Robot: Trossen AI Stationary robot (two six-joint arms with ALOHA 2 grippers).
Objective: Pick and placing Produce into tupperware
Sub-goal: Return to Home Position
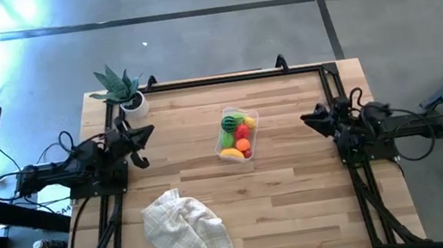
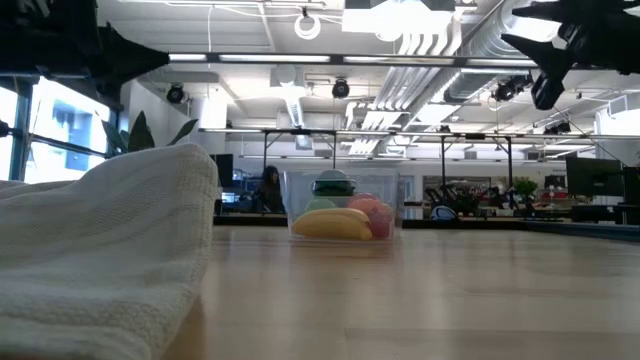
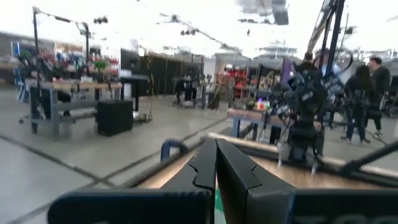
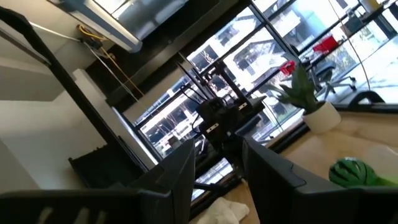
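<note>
two grippers are held above the counter (image 1: 300,191), one at each side, and nothing is touched by either. the left gripper (image 1: 145,135) is raised over the left edge, near the potted plant (image 1: 119,88), and is pointed toward the middle. in its wrist view its fingers (image 3: 202,171) are seen pressed together, clenched on nothing. the right gripper (image 1: 310,120) is raised over the right edge, facing the left one. its fingers (image 4: 180,171) are seen parted in its wrist view, released and empty.

the tupperware (image 1: 252,120) is set between the two arms, near the middle of the counter and toward its far side, well apart from both grippers. all the produce that can be seen is contained in it: the striped green melon (image 1: 229,124) at the far end, the red pieces (image 1: 243,131) beside it, and the orange ball (image 1: 244,145) and the yellow banana (image 1: 229,152) at the near end. in the low view the yellow banana is seen lying along the front wall of the tupperware, with the melon behind and above it.

a crumpled white checked cloth (image 1: 186,229) is spread on the near left part of the counter, apart from the tupperware.
</note>
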